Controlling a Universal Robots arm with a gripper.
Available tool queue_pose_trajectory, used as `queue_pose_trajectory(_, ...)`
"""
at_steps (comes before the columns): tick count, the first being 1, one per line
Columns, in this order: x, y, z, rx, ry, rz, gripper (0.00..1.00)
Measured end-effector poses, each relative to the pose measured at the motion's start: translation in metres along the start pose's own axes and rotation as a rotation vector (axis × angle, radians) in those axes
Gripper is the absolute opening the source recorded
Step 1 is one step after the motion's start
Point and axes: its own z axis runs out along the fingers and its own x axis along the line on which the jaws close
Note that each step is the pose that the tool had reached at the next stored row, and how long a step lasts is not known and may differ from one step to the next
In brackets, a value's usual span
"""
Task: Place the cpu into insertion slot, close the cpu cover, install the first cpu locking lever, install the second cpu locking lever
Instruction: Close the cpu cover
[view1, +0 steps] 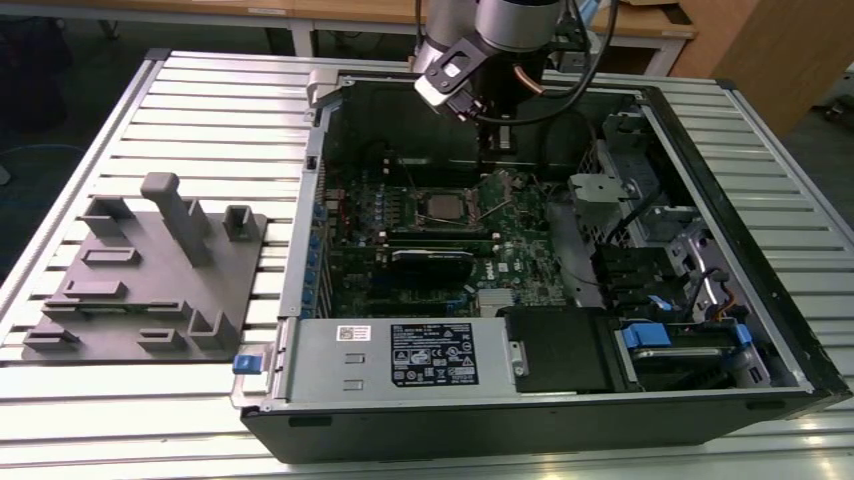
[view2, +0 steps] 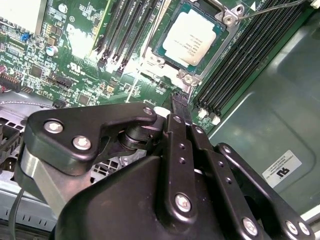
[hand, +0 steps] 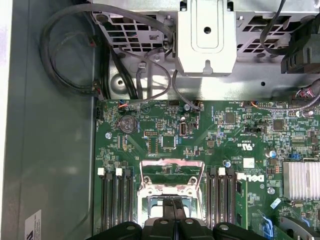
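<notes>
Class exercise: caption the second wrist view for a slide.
Gripper poised near the cpu seated in the insertion slot.

Space above cpu (view2: 192, 37) free; memory slots (hand: 116, 200) flank it; cpu cover (hand: 172, 165), apparently flipped open, and cables (hand: 135, 14) crowd the circuit board (hand: 150, 125) edge.

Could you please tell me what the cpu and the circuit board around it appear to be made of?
The cpu: its top looks like matte silvery-grey metal, with a soft even sheen. The circuit board: probably laminate under a glossy green coating, judging by glare spots and fine traces; the core itself is not visible.
</notes>
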Motion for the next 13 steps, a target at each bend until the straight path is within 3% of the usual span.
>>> queue_pose_trajectory(13,0.0,0.0032,0.0001,0.0,0.0,0.0,0.1)
